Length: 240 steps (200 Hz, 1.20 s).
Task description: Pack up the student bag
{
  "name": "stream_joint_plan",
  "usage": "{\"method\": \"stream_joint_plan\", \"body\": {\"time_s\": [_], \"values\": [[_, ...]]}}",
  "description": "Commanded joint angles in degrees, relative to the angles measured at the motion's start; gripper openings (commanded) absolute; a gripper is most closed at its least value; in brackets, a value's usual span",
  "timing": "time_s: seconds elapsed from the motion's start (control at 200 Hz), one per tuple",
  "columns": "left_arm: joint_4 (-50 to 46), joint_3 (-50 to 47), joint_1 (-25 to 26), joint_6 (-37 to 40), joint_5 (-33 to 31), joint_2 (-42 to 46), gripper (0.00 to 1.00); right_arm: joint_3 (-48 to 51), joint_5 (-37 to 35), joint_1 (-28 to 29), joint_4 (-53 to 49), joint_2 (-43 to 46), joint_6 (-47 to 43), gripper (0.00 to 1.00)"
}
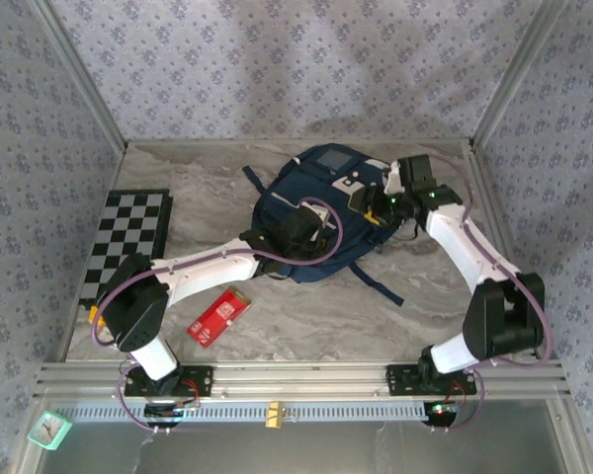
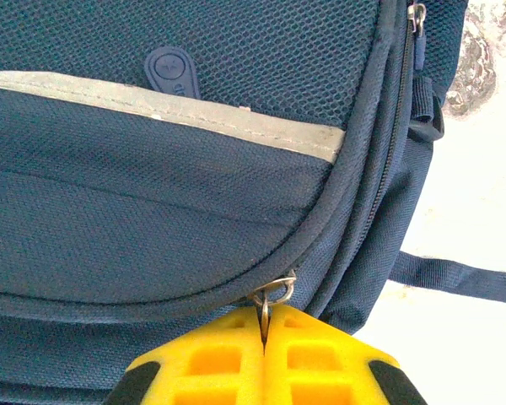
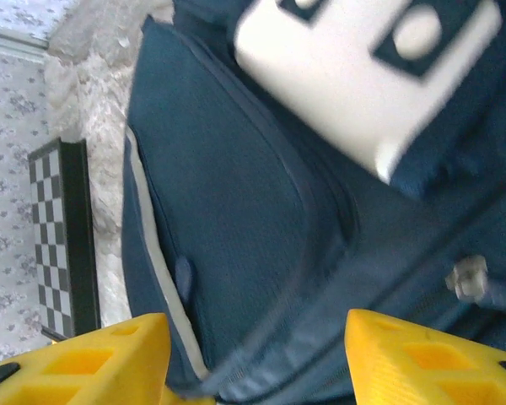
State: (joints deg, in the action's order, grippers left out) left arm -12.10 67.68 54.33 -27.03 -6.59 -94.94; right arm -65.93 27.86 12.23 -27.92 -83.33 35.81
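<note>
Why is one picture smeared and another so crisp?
Right wrist view: motion blur smears the student bag and its white patch. Left wrist view: crisp weave and zipper pull, but the table is washed out. Top view: soft, even light.

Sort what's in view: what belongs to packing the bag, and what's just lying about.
In the job: bag; its zip pull, pinched by the left gripper; right gripper, open over the bag.
Lying about: red packet and chessboard on the table, both untouched; either may be packed later.
</note>
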Motion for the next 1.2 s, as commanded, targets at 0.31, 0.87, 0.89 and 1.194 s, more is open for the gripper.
{"method": "stream_joint_plan", "body": {"time_s": [0.31, 0.87, 0.89, 1.194], "values": [[1.5, 0.3, -0.6, 1.1, 1.2, 0.9, 0.00, 11.1, -8.4, 10.3, 18.9, 1.4, 21.4, 0.46], [-4.6, -4.9, -4.0, 6.7, 2.8, 6.0, 0.00, 4.5, 2.4, -1.2, 2.6, -1.1, -0.3, 0.00], [-5.3, -5.1, -4.5, 6.8, 2.7, 6.0, 0.00, 3.9, 3.1, -2.1, 1.8, -1.4, -2.0, 0.00], [0.7, -8.1, -7.7, 5.8, 11.5, 7.8, 0.00, -9.5, 6.1, -9.4, -1.5, -10.7, -7.7, 0.00]]}}
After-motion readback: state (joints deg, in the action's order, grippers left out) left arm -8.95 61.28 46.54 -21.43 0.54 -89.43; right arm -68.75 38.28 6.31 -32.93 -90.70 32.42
